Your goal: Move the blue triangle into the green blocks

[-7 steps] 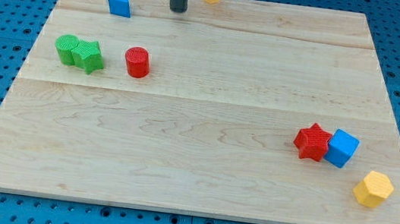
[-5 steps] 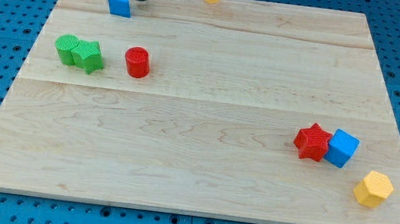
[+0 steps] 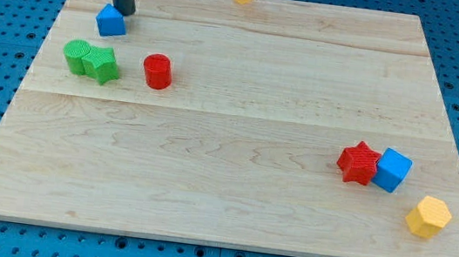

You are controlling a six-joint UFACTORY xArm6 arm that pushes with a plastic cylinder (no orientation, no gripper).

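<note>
Near the board's upper-left corner, my tip (image 3: 122, 10) rests against the upper-right side of the blue triangle (image 3: 111, 21), with the rod rising out of the view's top; the arm carries no jaws, so nothing is grasped and contact is by pushing alone. Seen from this angle the triangle's peak points toward the view's top and its broad base faces the view's bottom, though no clear long axis can be made out. Bare wooden board (image 3: 231, 190) separates it from the two touching green blocks (image 3: 91, 61) just below, and the red cylinder (image 3: 157, 71) stands beside them on the view's right.
</note>
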